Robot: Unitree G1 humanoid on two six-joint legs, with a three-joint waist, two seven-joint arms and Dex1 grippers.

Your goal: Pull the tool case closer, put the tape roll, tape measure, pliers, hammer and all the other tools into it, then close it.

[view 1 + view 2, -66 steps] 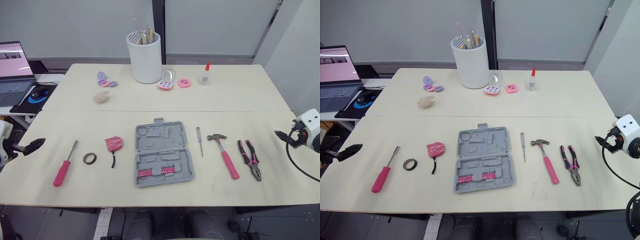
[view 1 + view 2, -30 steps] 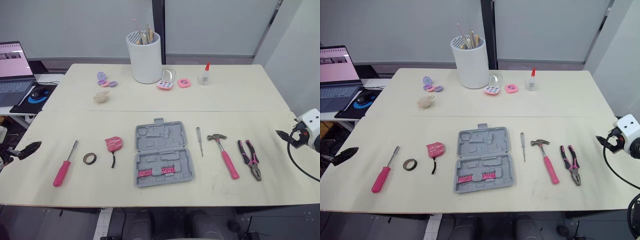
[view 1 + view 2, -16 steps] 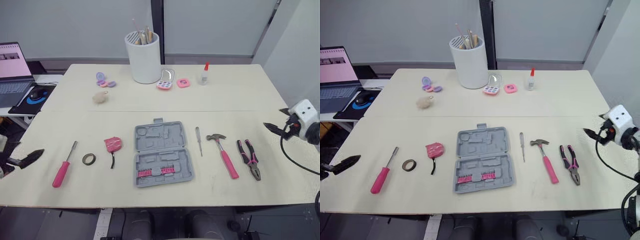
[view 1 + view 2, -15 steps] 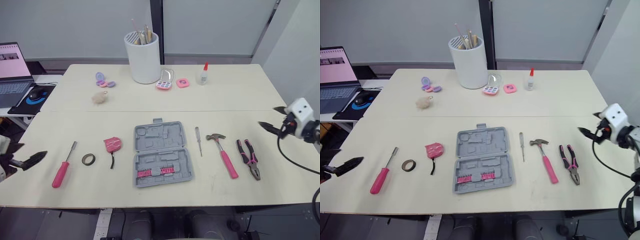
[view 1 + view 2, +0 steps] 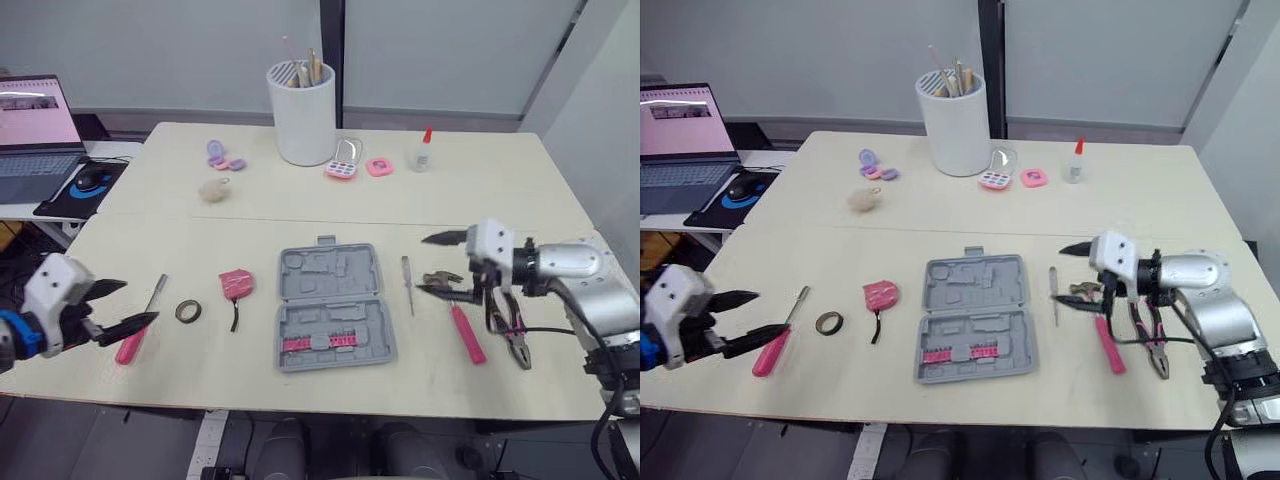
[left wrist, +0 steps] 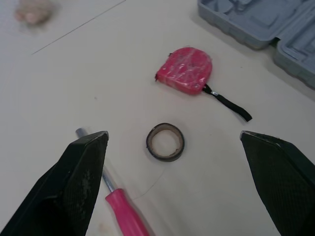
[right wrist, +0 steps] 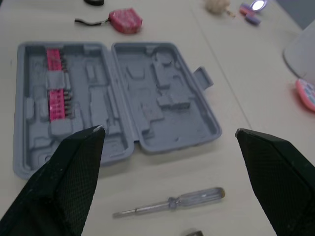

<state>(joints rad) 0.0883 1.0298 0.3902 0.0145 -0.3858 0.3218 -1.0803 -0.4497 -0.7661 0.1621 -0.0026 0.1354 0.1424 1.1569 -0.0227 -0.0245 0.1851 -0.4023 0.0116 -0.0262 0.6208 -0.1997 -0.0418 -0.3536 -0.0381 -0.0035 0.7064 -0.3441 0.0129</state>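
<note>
- Case (image 5: 335, 310): lies open and flat at the middle of the table (image 5: 480, 190), both grey halves facing up. A row of pink bits sits in the half nearer the robot.
- Tape measure (image 5: 237, 283): pink, just left of the case, with its black strap trailing toward the robot.
- Tape roll (image 5: 188, 311): left of the case, beyond the tape measure, lying flat.
- Pink screwdriver (image 5: 128, 346): farthest left of the case, shaft pointing away from the robot.
- Clear screwdriver (image 5: 407, 283): just right of the case, parallel to its right edge.
- Hammer (image 5: 467, 333): right of the case, beyond the clear screwdriver, pink handle toward the robot.
- Pliers (image 5: 517, 346): farthest right of the case, partly hidden by the right arm.
- Left tool (image 5: 135, 302): released, fingers (image 6: 83, 167) spread wide, holding nothing. It hangs well left of the case, over the pink screwdriver (its wrist view frames the tape roll between the fingers).
- Right tool (image 5: 423, 264): released, fingers spread wide, empty. It is right of the case, tips pointing toward it, over the clear screwdriver and the hammer head. It is not touching the hammer.
</note>
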